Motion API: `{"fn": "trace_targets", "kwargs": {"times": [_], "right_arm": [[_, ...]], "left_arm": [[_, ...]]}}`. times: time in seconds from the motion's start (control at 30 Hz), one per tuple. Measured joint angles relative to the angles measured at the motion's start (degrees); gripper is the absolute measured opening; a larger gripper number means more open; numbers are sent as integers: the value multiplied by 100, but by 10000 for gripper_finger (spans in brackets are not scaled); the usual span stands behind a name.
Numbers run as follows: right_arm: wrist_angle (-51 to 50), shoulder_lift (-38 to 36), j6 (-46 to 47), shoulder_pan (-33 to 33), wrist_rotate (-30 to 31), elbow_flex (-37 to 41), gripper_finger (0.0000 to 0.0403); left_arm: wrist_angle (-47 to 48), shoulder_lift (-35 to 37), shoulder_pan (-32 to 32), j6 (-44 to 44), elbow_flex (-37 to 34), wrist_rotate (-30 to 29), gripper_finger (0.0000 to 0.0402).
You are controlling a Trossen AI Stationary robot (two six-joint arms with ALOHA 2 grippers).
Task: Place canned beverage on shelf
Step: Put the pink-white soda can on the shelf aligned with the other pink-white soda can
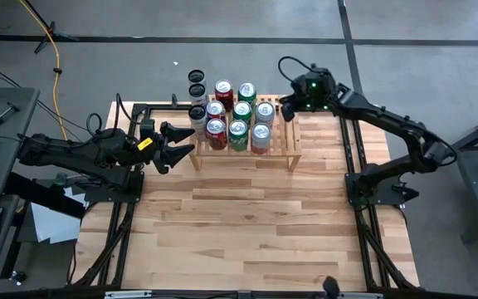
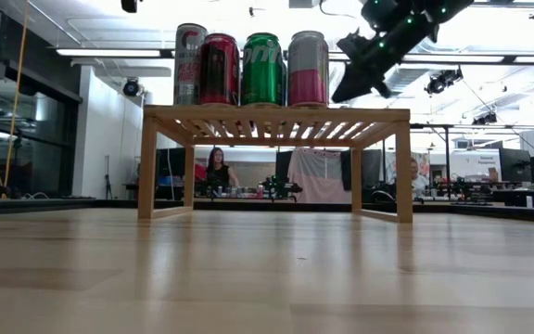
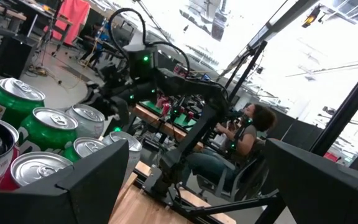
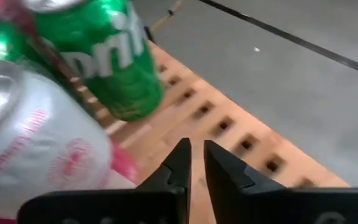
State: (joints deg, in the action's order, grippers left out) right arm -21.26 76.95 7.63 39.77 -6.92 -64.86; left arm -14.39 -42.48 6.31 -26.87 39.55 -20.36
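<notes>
The light-wood slatted shelf [image 1: 286,146] stands at the table's far middle and also shows in the low view [image 2: 276,115]. Several cans stand upright on it: red [image 1: 223,90], green [image 1: 241,110] and silver-pink [image 1: 260,134]. My left gripper [image 1: 184,143] is open and empty, level, just off the shelf's left end; its wrist view shows the can tops [image 3: 45,121]. My right gripper [image 1: 285,108] hovers over the shelf's far right part, beside a green can [image 4: 107,56] and a silver-pink can [image 4: 39,146]. Its fingers are shut with only a narrow slit between them [image 4: 196,163] and hold nothing.
Dark cans [image 1: 196,83] stand in a row by the shelf's far left end. The table's near half [image 1: 247,224] is bare wood. Dark arm frames run along both table sides. People sit in the room behind [image 2: 219,169], and one shows in the left wrist view [image 3: 253,127].
</notes>
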Motion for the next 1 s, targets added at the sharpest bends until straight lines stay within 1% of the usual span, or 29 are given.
{"fn": "trace_targets", "kwargs": {"times": [0.07,0.13,0.2,0.27,0.4,0.57,0.67,0.87,1.0], "right_arm": [[181,58,3,-7,-176,13,29],[346,89,-16,-4,-369,13,13],[480,118,-19,-1,-605,13,4],[547,117,-19,0,-832,13,8],[530,116,-119,-4,-1100,11,2],[624,116,-122,-2,-1109,11,1],[639,116,-126,0,-966,11,0],[860,231,36,-8,-1031,11,0],[887,419,128,-44,-1079,11,0]], "left_arm": [[-1,1,0,0,0,0,367],[-2,1,-1,0,0,0,367],[-1,1,-1,-2,0,0,367],[-2,2,0,-2,0,1,367],[-2,0,0,-4,0,2,367],[-2,2,-1,-4,0,4,367],[-2,1,0,-4,0,4,367],[-2,2,-2,-13,0,15,367],[-4,1,-2,-248,0,217,367]]}}
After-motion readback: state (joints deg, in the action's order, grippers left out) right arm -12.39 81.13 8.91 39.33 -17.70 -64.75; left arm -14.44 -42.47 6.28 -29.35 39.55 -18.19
